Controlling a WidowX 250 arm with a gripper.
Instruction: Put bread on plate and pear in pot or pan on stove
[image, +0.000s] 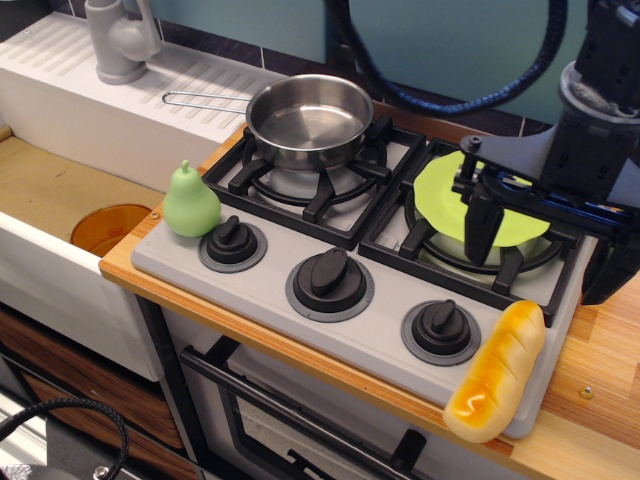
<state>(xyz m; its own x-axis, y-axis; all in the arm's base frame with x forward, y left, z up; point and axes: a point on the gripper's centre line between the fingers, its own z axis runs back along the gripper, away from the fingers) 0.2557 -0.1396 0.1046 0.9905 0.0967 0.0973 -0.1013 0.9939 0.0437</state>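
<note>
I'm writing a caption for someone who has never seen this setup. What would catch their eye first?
Probably the shiny steel saucepan on the stove's left burner, with the lime-green plate on the right burner, partly hidden by the black gripper hanging over it. Next, the green pear standing at the stove's left front corner and the glossy bread at its right front corner.

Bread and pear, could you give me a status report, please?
Gripper empty above plate. Bread on stove's front corner. Pear beside empty pot.

the claw (487, 205) hides part of the plate (440, 195); its jaw gap is unclear.
</note>
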